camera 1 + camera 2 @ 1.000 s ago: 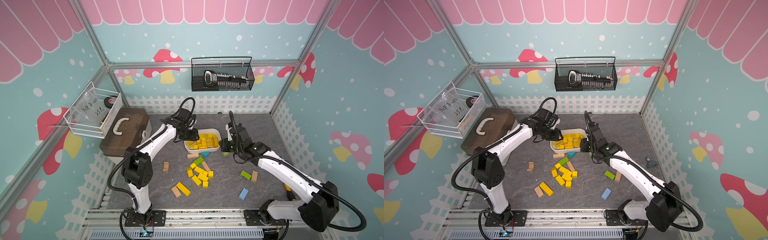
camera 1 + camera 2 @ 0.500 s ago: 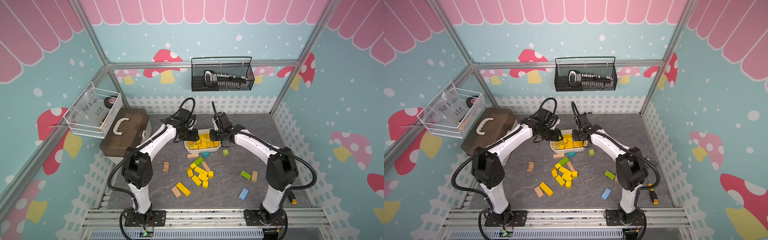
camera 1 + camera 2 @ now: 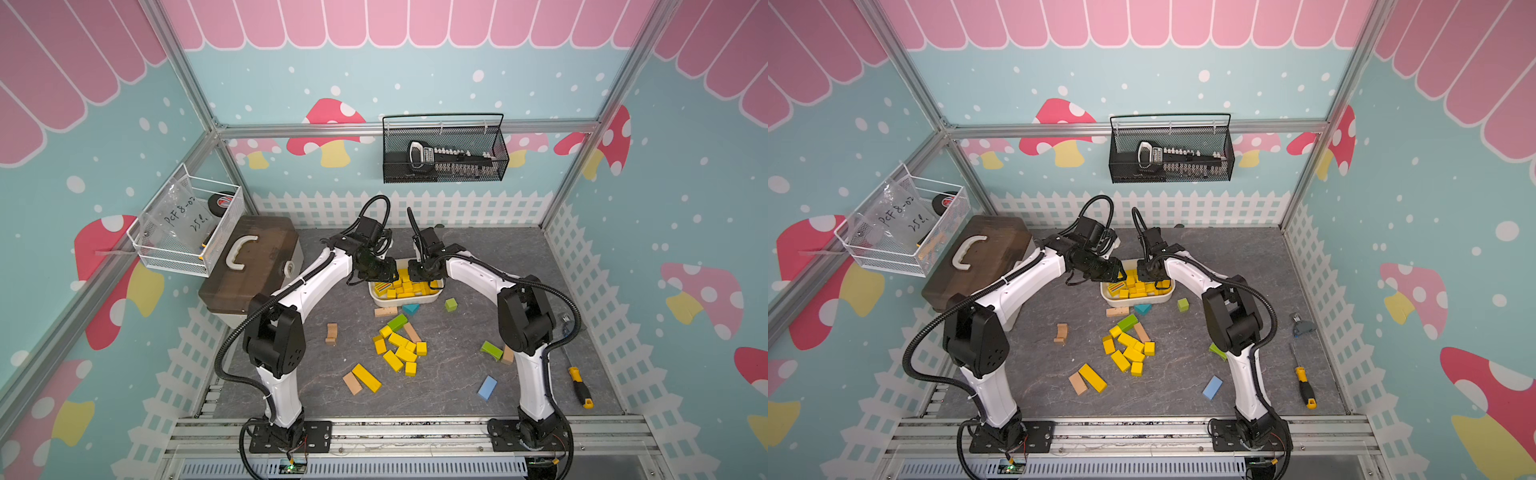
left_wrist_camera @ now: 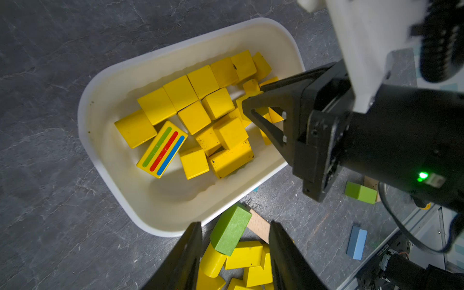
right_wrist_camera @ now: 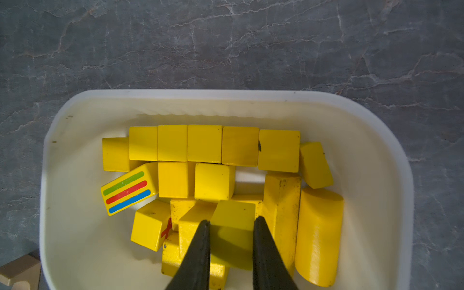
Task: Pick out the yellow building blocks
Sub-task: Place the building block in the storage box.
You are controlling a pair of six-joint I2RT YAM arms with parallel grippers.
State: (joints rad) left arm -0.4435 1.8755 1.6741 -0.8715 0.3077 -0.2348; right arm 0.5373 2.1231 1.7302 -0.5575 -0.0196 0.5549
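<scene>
Right pincer [image 5: 233, 221] here: narrow, clamped on one yellow block [image 5: 236, 213], hanging right over the pile in the white tray [image 5: 200, 94]. Can't tell if that block is touching the ones under it.

Most of the yellow building blocks [image 5: 204, 143] sit in that tray, with a neat row along the far wall and a messier heap closer to me. The striped block [image 5: 128, 192] lies at one end, stripes up, and a yellow cylinder [image 5: 319, 236] lies on its side at the other.

My left pincer [image 4: 235, 223] hovers over the tray's edge. Its jaws are partway apart with nothing between them, and through the gap you can see a green block [image 4: 229, 228] down on the counter [image 3: 478, 257].

A bunch more loose yellow blocks [image 3: 399, 340] are out on the counter, clustered a bit in front of the tray and mixed with that green one and a tan block [image 3: 411, 331]. A longer yellow bar [image 3: 366, 377] lies nearer my base, right against another tan piece [image 3: 352, 382]. In both top views my two arms reach in toward the tray from either side.
</scene>
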